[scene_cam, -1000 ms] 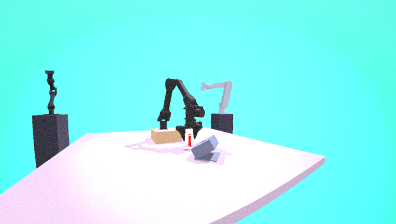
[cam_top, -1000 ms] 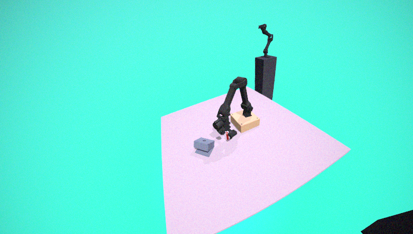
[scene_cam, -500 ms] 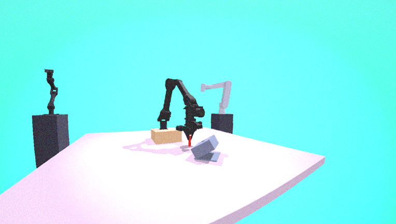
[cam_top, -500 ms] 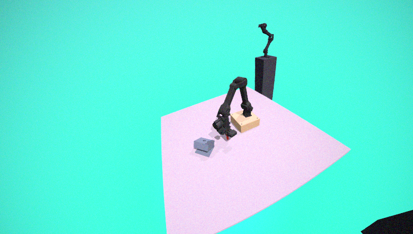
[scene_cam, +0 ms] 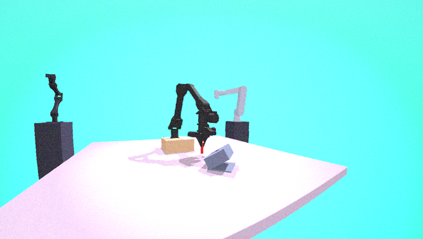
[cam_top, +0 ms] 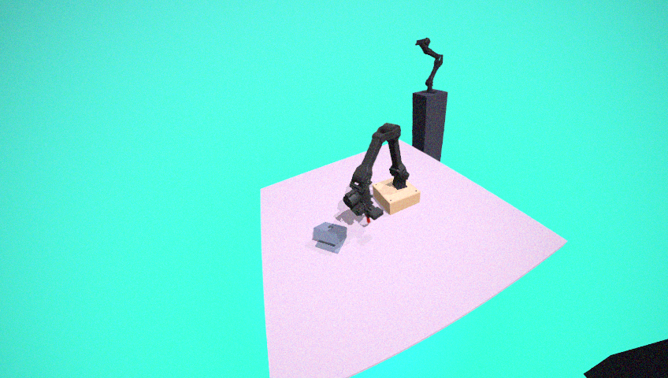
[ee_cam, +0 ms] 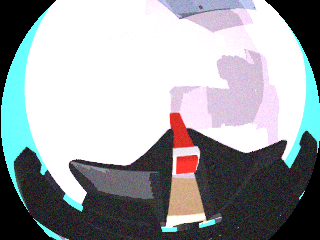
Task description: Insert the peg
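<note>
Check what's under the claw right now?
The red peg hangs from the shut claw, its lower end showing above the table. Its gripped top is hidden; table contact is unclear.

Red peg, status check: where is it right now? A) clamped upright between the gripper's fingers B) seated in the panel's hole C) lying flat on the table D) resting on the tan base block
A: the gripper is shut on the red peg, whose lower end hangs upright beside the sloped panel.

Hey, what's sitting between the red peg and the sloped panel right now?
Only bare table with shadow, seen from the top view, between the peg held in the hand and the panel.
</note>
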Robot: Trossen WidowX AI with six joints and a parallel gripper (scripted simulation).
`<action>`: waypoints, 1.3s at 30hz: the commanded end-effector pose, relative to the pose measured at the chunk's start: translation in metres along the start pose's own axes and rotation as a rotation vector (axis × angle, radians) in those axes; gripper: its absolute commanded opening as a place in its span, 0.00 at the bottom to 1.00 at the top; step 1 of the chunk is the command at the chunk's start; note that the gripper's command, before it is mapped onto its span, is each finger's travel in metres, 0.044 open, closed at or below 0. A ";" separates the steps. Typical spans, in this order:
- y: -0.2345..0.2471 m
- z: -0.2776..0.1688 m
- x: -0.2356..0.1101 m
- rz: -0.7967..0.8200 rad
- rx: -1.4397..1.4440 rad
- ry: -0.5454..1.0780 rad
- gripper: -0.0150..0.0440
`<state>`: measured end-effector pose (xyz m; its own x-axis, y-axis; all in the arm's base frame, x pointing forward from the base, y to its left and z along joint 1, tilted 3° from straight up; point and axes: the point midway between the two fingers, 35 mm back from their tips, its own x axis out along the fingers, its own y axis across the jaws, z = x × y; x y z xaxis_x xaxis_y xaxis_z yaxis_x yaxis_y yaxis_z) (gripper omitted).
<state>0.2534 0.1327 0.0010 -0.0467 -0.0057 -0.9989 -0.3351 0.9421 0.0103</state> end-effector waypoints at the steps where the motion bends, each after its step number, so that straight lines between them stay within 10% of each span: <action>1: 0.001 0.004 -0.024 0.005 -0.001 -0.020 0.25; 39: -0.020 0.037 -0.079 0.138 0.311 -0.114 0.25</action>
<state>0.2917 0.1268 0.0747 0.0226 0.1272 -0.9916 -0.0693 0.9897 0.1254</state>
